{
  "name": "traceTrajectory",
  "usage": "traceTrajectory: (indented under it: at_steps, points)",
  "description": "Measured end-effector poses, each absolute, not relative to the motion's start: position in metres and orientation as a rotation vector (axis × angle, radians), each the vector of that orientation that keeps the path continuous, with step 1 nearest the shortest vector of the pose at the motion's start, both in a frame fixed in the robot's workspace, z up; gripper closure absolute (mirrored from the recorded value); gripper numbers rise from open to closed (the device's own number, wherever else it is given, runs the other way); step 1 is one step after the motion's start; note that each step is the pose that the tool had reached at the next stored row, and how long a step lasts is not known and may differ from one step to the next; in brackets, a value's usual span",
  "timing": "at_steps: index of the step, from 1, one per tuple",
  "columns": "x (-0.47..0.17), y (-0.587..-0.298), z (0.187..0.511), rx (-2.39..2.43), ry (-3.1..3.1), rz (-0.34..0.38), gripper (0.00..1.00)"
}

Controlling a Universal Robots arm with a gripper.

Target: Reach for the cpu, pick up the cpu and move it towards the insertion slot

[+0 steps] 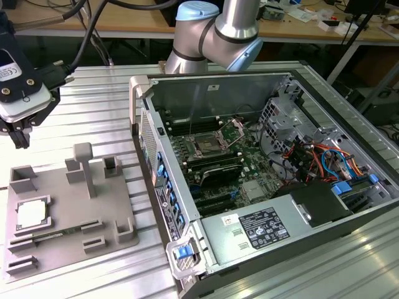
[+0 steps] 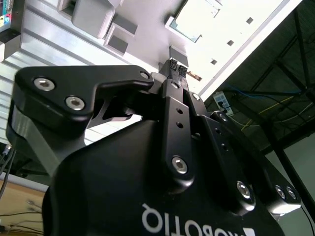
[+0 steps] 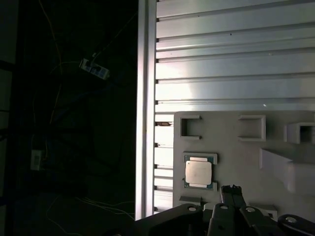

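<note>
I count one cpu (image 1: 31,213), a small flat square chip with a pale silver top and a green rim. It lies flat in a shallow seat near one edge of the single grey plastic tray (image 1: 75,212), at the exterior view's left. In the first wrist view the chip (image 3: 198,172) sits on that tray (image 3: 231,147) just beside the tip of my tool (image 3: 231,189). I have one black two-fingered tool (image 2: 176,66), and its fingertips look pressed together with nothing between them. From the exterior view it (image 1: 19,134) hangs over the ribbed aluminium counter (image 1: 93,124), above the tray's far side and apart from the chip. There is one insertion slot (image 1: 207,147), a square dark socket with a shiny frame and a raised silver bracket, set on the green board inside the one open grey computer case (image 1: 212,93). The case's near side wall stands between the tray and the socket. Several raised grey blocks stand up from the tray around the chip. One silver and pale blue arm (image 1: 230,37) stands behind the case.
</note>
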State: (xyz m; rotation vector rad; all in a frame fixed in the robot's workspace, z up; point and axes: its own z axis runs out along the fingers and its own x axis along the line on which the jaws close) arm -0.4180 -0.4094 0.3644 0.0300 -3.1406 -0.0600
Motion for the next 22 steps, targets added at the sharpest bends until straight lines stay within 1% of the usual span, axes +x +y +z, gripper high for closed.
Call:
traceTrajectory:
  at_steps: [13, 22]
  points:
    - [-0.422, -0.41, 0.364, 0.03, -3.141, -0.06, 0.89]
    - [-0.437, -0.413, 0.363, 0.03, -3.142, -0.061, 0.89]
